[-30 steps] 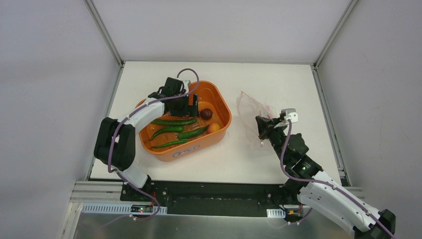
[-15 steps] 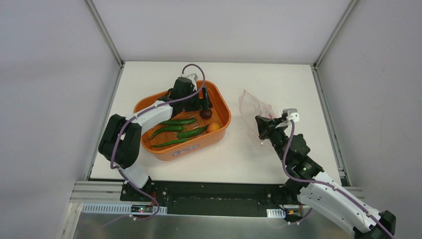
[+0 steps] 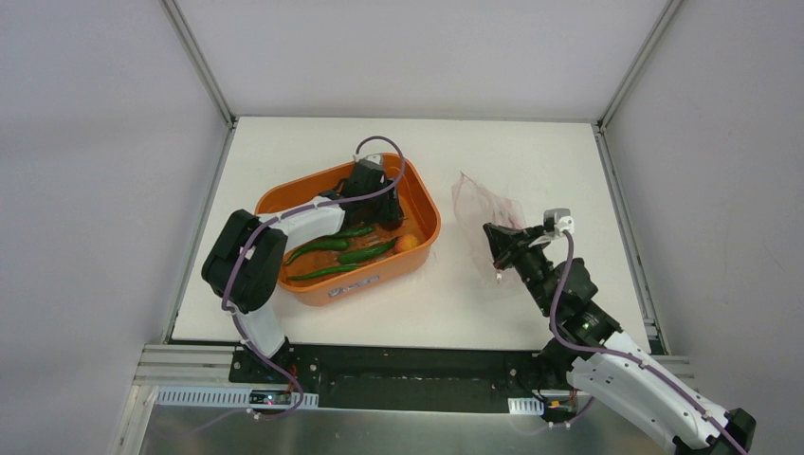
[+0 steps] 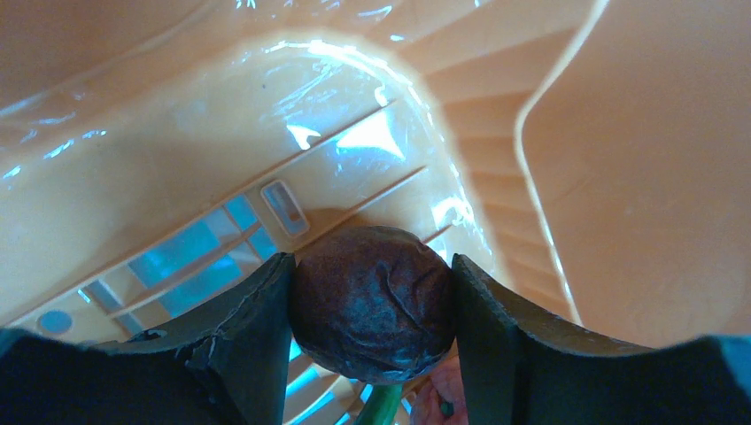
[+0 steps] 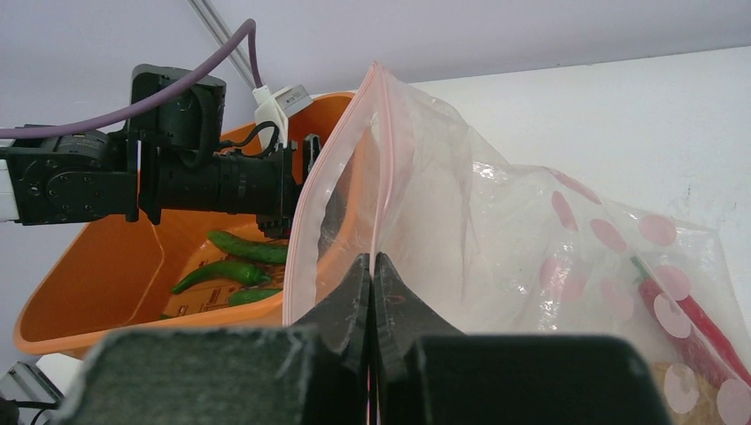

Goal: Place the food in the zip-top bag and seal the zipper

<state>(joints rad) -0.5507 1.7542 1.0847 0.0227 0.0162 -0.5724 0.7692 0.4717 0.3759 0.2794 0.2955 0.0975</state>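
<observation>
White table (image 3: 531,161): left jaws clamp dark-red piece (image 4: 372,301), right jaws pinch zipper (image 5: 383,159); tub label (image 3: 353,287) unreadable.

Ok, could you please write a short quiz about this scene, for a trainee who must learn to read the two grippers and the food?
1. In which container do the green chilies lie?
2. True or false: the right gripper is open and away from the zip-top bag.
3. What sits between the fingers of the left gripper? A) a green chili B) the dark-red round piece C) nothing

Key: 1, the orange tub. 2, false: it is shut on the bag at its pink zipper. 3, B.
</observation>
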